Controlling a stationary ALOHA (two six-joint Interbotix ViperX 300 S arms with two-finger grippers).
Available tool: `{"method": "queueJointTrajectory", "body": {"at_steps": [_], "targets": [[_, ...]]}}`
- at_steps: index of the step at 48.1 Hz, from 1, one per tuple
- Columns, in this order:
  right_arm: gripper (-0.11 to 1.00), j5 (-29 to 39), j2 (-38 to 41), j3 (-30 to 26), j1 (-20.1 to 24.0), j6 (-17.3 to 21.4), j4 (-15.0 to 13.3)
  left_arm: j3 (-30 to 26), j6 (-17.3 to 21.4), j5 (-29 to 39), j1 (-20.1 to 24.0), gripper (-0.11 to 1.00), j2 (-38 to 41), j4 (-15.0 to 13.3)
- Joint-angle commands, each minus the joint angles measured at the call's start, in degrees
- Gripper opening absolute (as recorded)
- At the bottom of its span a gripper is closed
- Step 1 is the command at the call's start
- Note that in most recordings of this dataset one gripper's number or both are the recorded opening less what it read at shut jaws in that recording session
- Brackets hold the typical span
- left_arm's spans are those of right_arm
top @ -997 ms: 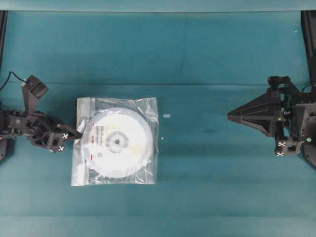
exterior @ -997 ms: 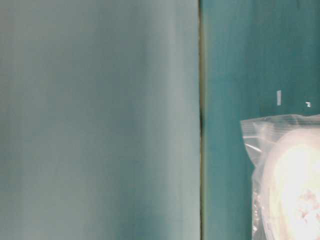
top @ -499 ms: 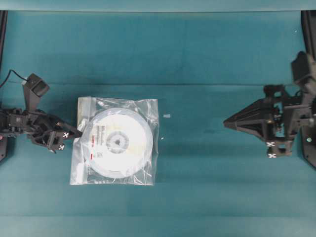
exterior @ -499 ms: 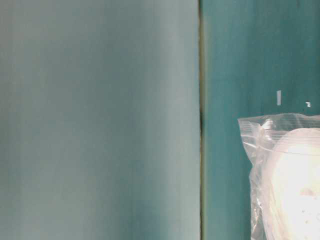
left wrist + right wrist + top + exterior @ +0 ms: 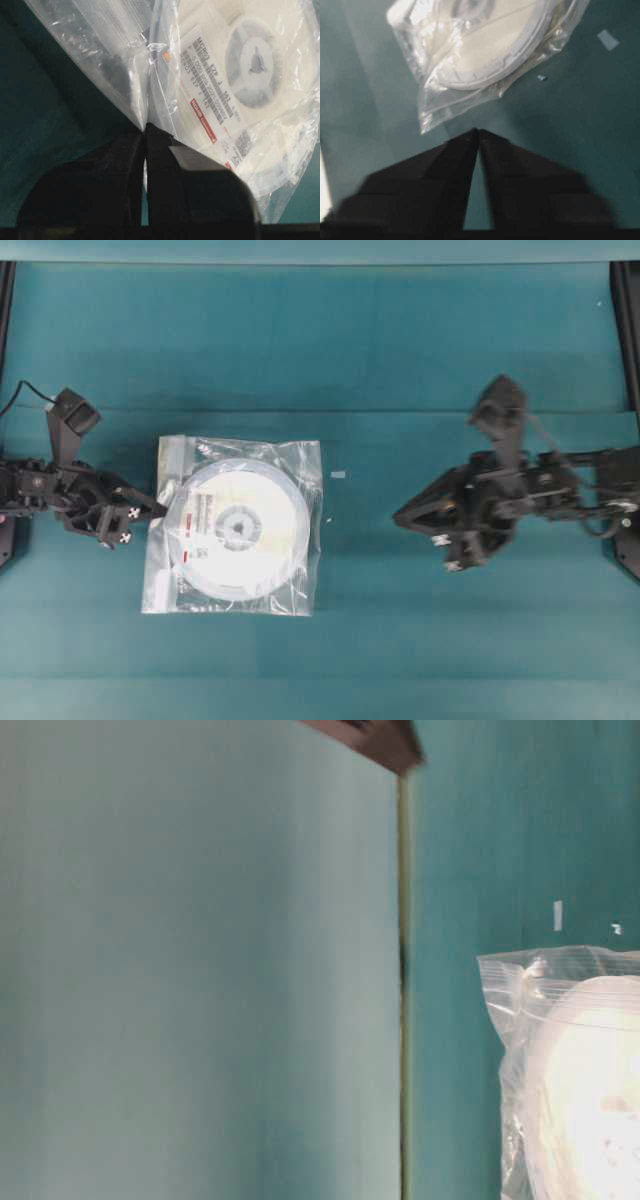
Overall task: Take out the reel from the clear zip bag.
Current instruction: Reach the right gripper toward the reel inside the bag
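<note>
Reel (image 5: 236,528) lies flat inside the clear zip bag (image 5: 160,580) on the desk (image 5: 400,360). Left gripper (image 5: 158,510) jaws are clamped on the bag's left edge. Right gripper (image 5: 398,519) jaws meet at the tips, well apart from the bag.

The reel (image 5: 250,75) has a white label (image 5: 212,95). It says "MCR03" on top and "ROHM" on a red strip.

- We count one reel (image 5: 238,528), inside one clear zip bag (image 5: 299,462).
- Two grippers: left gripper (image 5: 158,510), right gripper (image 5: 398,519).
- Two small scraps (image 5: 338,475) on one table (image 5: 400,350).
</note>
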Motion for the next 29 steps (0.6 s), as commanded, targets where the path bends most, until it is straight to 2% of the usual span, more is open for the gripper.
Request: {"method": "queueJointTrajectory", "body": {"at_steps": [1,5,9,18,29], "targets": [[0.51,-0.09,3.69,-3.34,-0.26,0.79,0.26,-0.62,0.00,-0.09,0.18,-0.01,-0.26,0.09],[0.75,0.26,6.50,-5.10,-0.97,0.88,0.35,-0.62,0.00,-0.09,0.18,-0.01,-0.18,0.09],[0.90,0.35,8.96,-6.68,-1.58,0.88,0.35,-0.79,0.00,-0.09,0.18,-0.01,-0.26,0.09],[0.81,0.00,13.18,-8.96,-2.29,0.88,0.35,-1.14,-0.09,0.00,0.18,-0.01,0.00,0.09],[0.81,-0.53,17.75,-11.78,-2.46,0.88,1.23,-1.32,-0.09,-0.09,0.18,-0.01,0.09,0.09]]}}
